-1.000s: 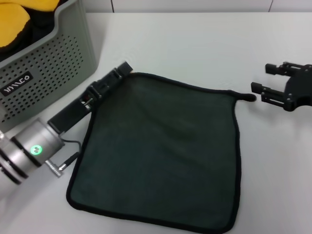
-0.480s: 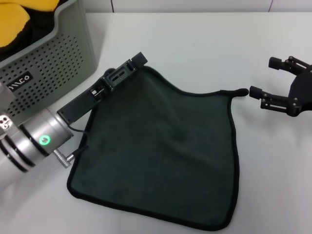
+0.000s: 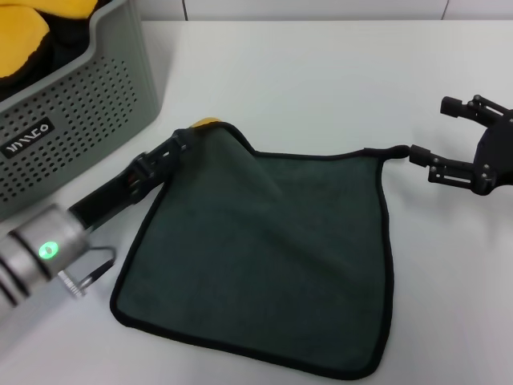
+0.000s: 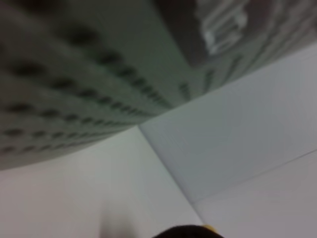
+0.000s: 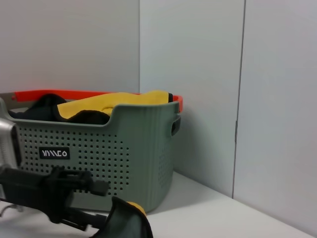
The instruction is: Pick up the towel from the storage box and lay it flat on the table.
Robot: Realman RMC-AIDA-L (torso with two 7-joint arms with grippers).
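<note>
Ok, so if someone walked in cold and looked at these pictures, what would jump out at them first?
Probably the dark green towel spread on the white table, one far corner lifted by the left gripper so its yellow underside peeks out. The right gripper, open, sits at the opposite far corner by the small loop. At far left stands the grey storage box, with more yellow and black cloth inside.
</note>
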